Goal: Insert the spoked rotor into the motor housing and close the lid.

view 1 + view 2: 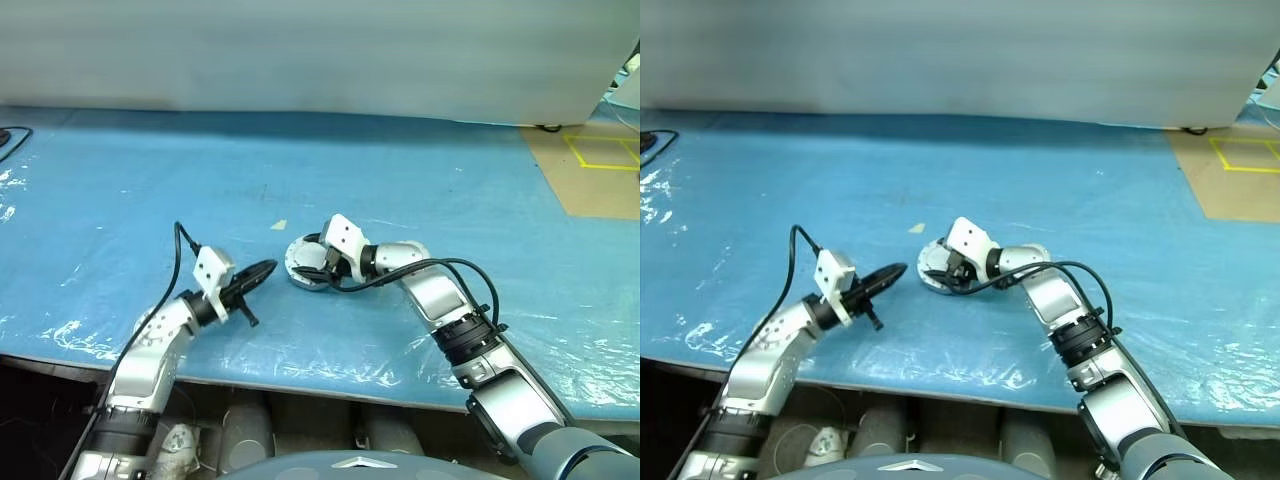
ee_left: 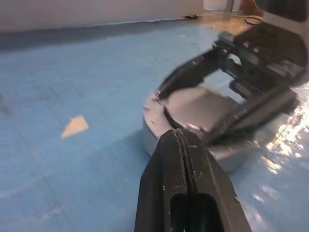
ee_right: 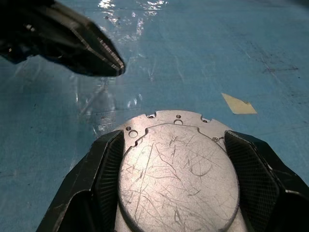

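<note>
Blue plastic sheeting (image 1: 420,190) covered the table where we worked, a pale wall behind it and a small tan scrap of tape (image 1: 279,225) lying near the middle. Our right gripper (image 3: 171,193) straddled a round, scratched silver disc, the lid (image 3: 178,169), one black finger (image 3: 251,164) against each side of it, on top of the housing (image 2: 154,133), which rested on the sheeting. Our left gripper (image 1: 262,271) hovered just beside that stack, its fingers (image 2: 186,179) pressed together and empty, tip aimed at the housing's edge. We could not see the rotor.
</note>
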Robot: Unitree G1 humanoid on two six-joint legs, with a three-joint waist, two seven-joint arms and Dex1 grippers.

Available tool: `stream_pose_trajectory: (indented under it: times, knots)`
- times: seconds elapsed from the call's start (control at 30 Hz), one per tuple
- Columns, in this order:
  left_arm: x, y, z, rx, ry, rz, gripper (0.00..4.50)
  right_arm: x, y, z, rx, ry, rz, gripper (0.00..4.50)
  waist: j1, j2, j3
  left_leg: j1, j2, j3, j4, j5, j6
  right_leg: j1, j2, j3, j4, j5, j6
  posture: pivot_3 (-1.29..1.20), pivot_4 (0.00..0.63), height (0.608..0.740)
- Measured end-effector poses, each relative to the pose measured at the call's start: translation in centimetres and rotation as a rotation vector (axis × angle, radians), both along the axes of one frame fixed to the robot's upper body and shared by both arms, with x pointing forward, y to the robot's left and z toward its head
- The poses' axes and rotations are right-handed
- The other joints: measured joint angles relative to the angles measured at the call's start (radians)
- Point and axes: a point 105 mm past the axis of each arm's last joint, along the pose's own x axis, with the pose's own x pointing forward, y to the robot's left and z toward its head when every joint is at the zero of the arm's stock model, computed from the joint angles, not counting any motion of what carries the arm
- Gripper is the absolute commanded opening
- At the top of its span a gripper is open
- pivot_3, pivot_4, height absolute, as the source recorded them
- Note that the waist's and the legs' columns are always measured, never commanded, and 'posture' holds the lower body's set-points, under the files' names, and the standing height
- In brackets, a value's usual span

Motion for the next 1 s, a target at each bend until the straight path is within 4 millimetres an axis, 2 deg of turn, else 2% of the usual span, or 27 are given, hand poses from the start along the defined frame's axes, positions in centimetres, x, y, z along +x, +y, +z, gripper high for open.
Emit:
stream_pose_trajectory:
  times: [0.17,0.33,0.5,0.6,0.7,0.83,1.0]
  knots:
    - [1.1,-1.1,0.9,0.044,-0.020,-0.018,0.00,0.0,0.1,0.2,0.018,0.015,-0.002,3.00,0.000,0.000,0.000,0.000,-0.001,-0.001,0.000,0.000,0.000,-0.001,0.000,0.001,0.000,0.000,0.000,0.00,0.150,0.740]
    - [1.4,-2.2,-0.9,0.109,0.061,-0.042,0.00,0.1,0.3,0.3,0.033,0.027,-0.012,3.00,-0.003,0.000,0.000,-0.002,-0.001,-0.001,0.000,0.000,0.000,-0.003,0.000,0.001,0.000,0.000,0.000,0.00,0.150,0.740]
    - [1.6,-2.4,-1.2,0.206,0.074,-0.032,0.00,0.3,0.2,0.3,0.032,0.029,-0.027,3.00,0.000,0.000,0.000,0.000,-0.002,-0.001,0.000,0.000,0.000,-0.001,-0.001,0.001,-0.001,0.000,0.000,0.00,0.150,0.740]
    - [1.5,-2.6,-1.3,0.220,0.074,-0.039,0.00,0.3,0.2,0.3,0.032,0.028,-0.030,3.00,0.000,0.000,0.000,0.000,-0.003,-0.002,-0.001,0.000,0.000,-0.001,-0.002,0.002,-0.001,-0.003,0.006,0.00,0.150,0.740]
    - [1.2,-2.4,-1.7,0.243,0.091,-0.042,0.00,0.3,0.2,0.4,0.045,0.033,-0.032,3.00,0.000,0.000,0.000,-0.001,-0.003,-0.002,-0.001,0.000,0.000,-0.002,-0.001,0.002,-0.001,-0.003,0.005,0.00,0.150,0.740]
    - [0.9,-2.7,-1.7,0.235,0.102,-0.054,0.00,0.4,0.1,0.6,0.068,0.049,-0.039,4.38,0.000,0.000,-0.001,-0.001,-0.003,-0.002,-0.002,0.000,0.000,-0.002,-0.001,0.002,-0.001,-0.001,0.001,0.00,0.150,0.740]
    - [0.8,-2.8,-1.6,0.230,0.105,-0.064,0.00,0.4,0.1,0.7,0.085,0.059,-0.042,4.48,0.001,0.000,-0.001,-0.002,-0.003,-0.002,-0.004,0.000,0.000,-0.002,-0.002,0.001,-0.006,0.000,0.001,0.00,0.150,0.740]
